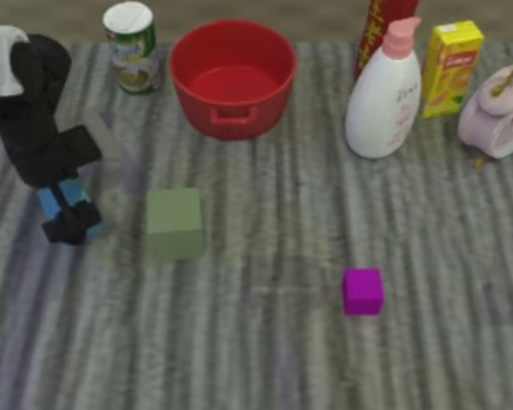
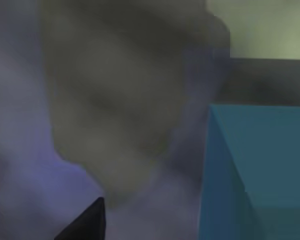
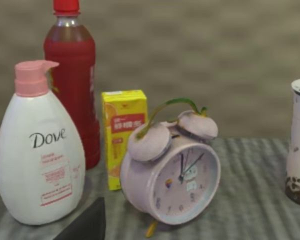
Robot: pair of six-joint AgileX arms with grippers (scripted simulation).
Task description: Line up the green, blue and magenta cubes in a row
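Our left tool (image 1: 71,224) sits low at the left side of the grey striped counter (image 1: 265,342), open over the plain sky-blue cube (image 1: 51,202), which shows between its dark fingers. In the left wrist view the blue cube (image 2: 257,172) fills the near field, with one dark fingertip (image 2: 87,222) visible beside it.

The large dull sage-green matte cube (image 1: 175,224) rests on the counter just to the right of the left tool, apart from it. The small bright magenta cube (image 1: 362,291) lies well apart from the green cube, farther right and nearer the front edge.

Along the back of the counter stand a green-labelled can (image 1: 132,47), a red round bowl (image 1: 232,75), a white pump bottle (image 1: 385,94), a yellow juice carton (image 1: 450,67) and a pale pink alarm clock (image 1: 500,111).

Our right arm is outside the top view; we cannot tell the state of its tool.
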